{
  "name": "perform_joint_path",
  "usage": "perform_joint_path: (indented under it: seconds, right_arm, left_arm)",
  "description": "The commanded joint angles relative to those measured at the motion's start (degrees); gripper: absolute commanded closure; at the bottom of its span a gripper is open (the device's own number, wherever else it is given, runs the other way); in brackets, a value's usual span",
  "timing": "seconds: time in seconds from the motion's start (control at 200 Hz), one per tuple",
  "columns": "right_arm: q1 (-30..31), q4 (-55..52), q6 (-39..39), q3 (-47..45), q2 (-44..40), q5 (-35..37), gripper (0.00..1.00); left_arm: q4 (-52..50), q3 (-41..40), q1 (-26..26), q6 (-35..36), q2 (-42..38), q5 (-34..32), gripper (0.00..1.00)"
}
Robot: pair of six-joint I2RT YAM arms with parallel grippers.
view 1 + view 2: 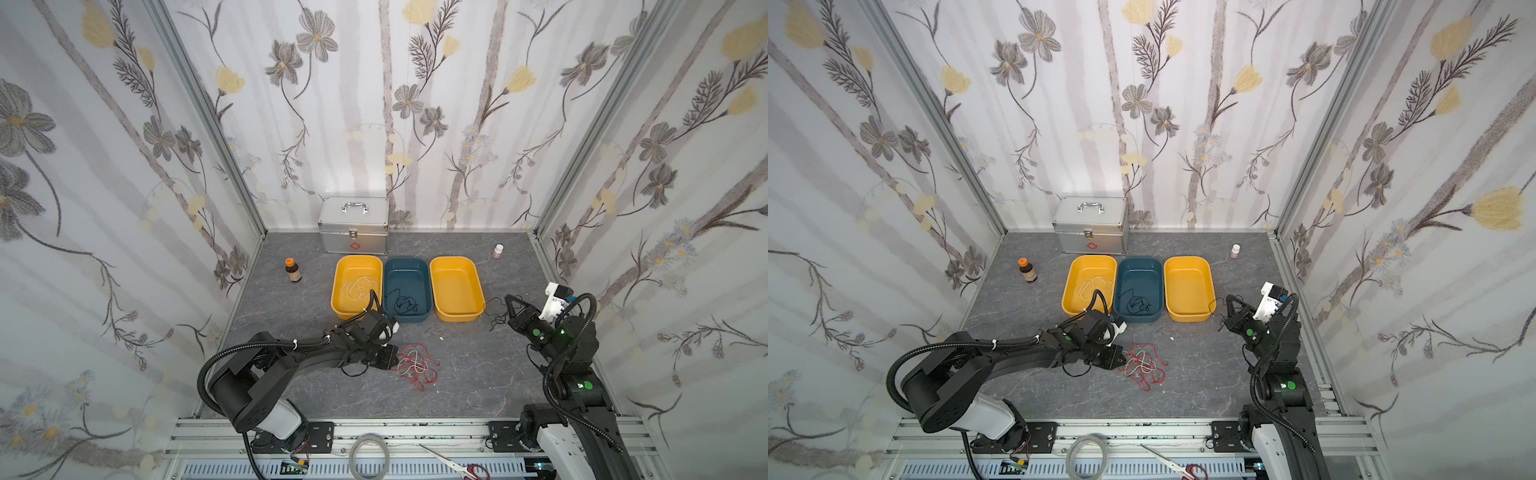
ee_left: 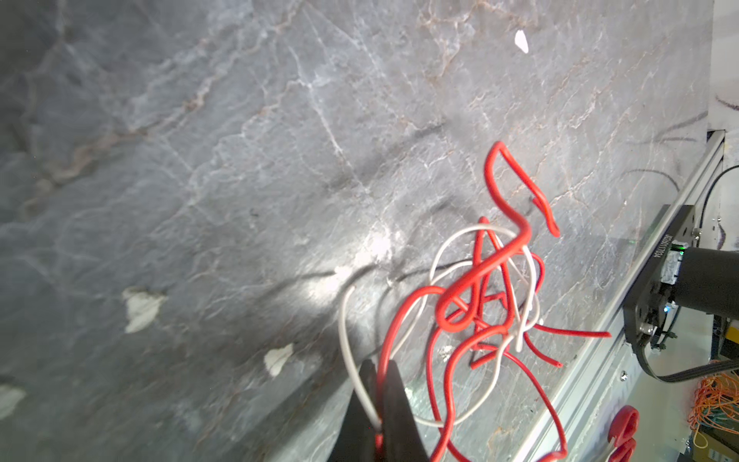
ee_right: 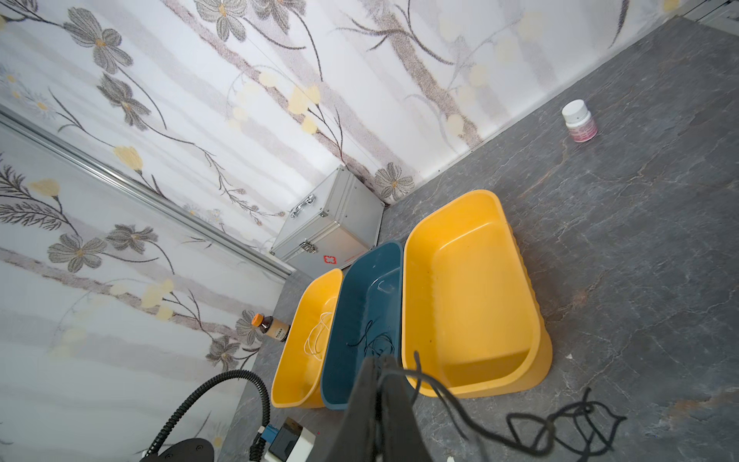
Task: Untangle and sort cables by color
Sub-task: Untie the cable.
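Black arms (image 1: pixel 307 361), corrugated hoses (image 1: pixel 249 344), green dot stickers (image 1: pixel 587 385)

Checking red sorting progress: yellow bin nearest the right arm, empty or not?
Empty. The yellow bin shows only bare floor in the right wrist view; both top views agree.

- Silver case (image 1: pixel 354 226), far centre against the wall.
- Brown bottle (image 1: pixel 293 271), far left.
- Small white bottle (image 1: pixel 498 250), far right.
- Tape ring (image 1: pixel 370 436) and scissors (image 1: pixel 446 459), near edge.
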Motion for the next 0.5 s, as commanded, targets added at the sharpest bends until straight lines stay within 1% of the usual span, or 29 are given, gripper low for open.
perform_joint_path:
  seconds: [0.0, 0.095, 0.18, 0.28, 0.345, 0.42, 0.495]
  right_arm:
    - [-2.39, -1.22, -2.09, 1.49, 0.02, -1.71, 0.93]
    - [-4.43, -0.95, -2.50, 2.68, 0.39, -5.30, 0.93]
    - [-4.50, -0.25, -2.55, 3.86, 1.81, -8.69, 0.93]
    - [-4.42, 2.65, -1.00, 4.02, 2.85, -13.66, 0.93]
    - [-4.28, 4.09, 0.32, 4.46, 3.58, -16.91, 0.93]
    - [-3.24, 5.68, 1.62, 5.61, 4.14, -19.30, 0.93]
    - [-0.70, 6.14, 1.83, 7.73, 4.72, -19.88, 0.93]
  left_arm:
    - [-1.04, -0.44, 0.35, 0.92, -0.98, -1.02, 1.00]
    - [-1.00, -1.04, 0.79, 0.48, -1.98, -1.17, 1.00]
    - [-1.12, -1.06, 1.01, 0.35, -3.05, -1.27, 1.00]
    - [-1.32, -1.00, 1.31, 0.03, -4.61, -1.37, 0.80]
    - [-1.37, -1.05, 1.36, -0.23, -5.68, -1.19, 0.70]
    - [-1.43, -1.01, 1.36, -0.43, -7.06, -0.90, 0.63]
    - [-1.95, -0.92, 1.32, -0.36, -8.41, -1.02, 0.54]
